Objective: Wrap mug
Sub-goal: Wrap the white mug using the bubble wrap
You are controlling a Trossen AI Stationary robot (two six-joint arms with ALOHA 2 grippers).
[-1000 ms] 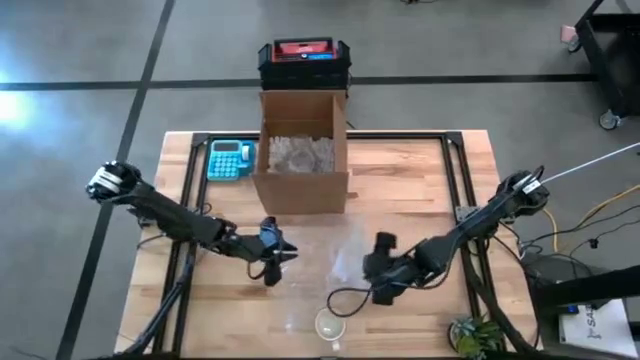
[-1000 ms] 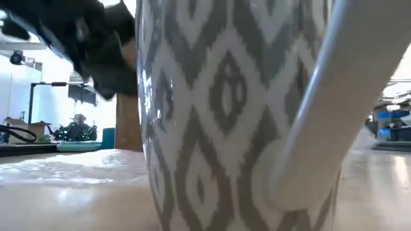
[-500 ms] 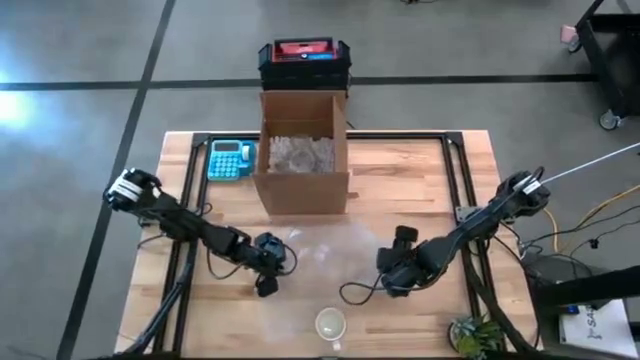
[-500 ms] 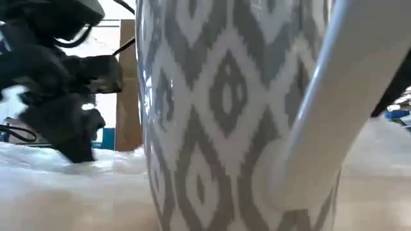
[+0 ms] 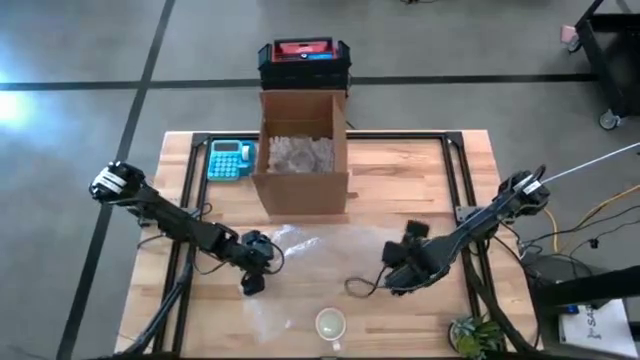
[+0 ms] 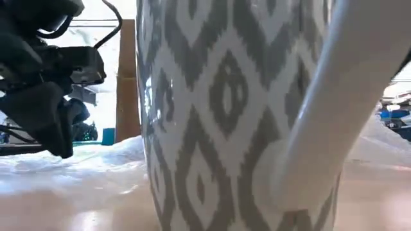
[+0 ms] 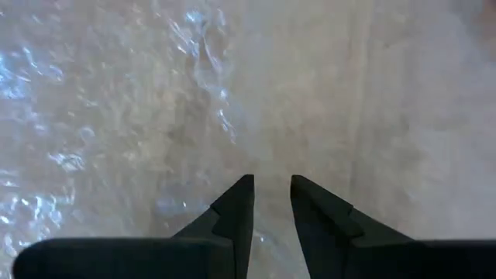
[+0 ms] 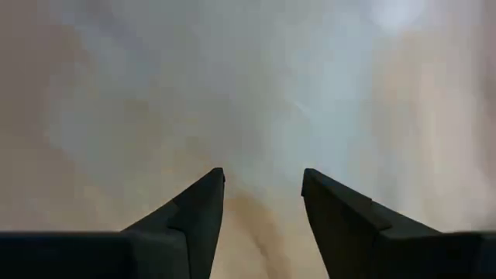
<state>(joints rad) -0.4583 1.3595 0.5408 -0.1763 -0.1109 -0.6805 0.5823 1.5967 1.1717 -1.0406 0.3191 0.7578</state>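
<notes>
Since half a second ago, the right gripper [image 5: 392, 280] has moved a little toward the right side of the table, and the left gripper [image 5: 252, 281] has shifted slightly left; both are now more apart from each other than one second ago. Much is hard to make out. In the low view the mug [image 6: 218, 115] stands so close to the camera that it fills nearly the whole picture, with its grey and white diamond pattern and its white handle [image 6: 321, 102]; its rim and its base are cut off. The sheet of clear bubble wrap [image 5: 310, 250] is almost invisible from above on the wooden table [image 5: 420, 170], and its edges cannot be followed. In the left wrist view the fingers [image 7: 236, 213] stand a small gap apart over the wrinkled wrap [image 7: 116, 116]; whether they pinch it I cannot tell. In the right wrist view the fingers [image 8: 198, 213] are clearly spread, with only blurred pale wrap [image 8: 232, 93] beyond. From above, the mug [image 5: 330, 324] is at the near edge of the table, at about 4 o'clock from the left gripper and at about 8 o'clock from the right gripper, touching neither. Behind the wrap a cardboard box [image 5: 303, 150] stands open, and a blue calculator [image 5: 230, 159] lies at its 9 o'clock.
</notes>
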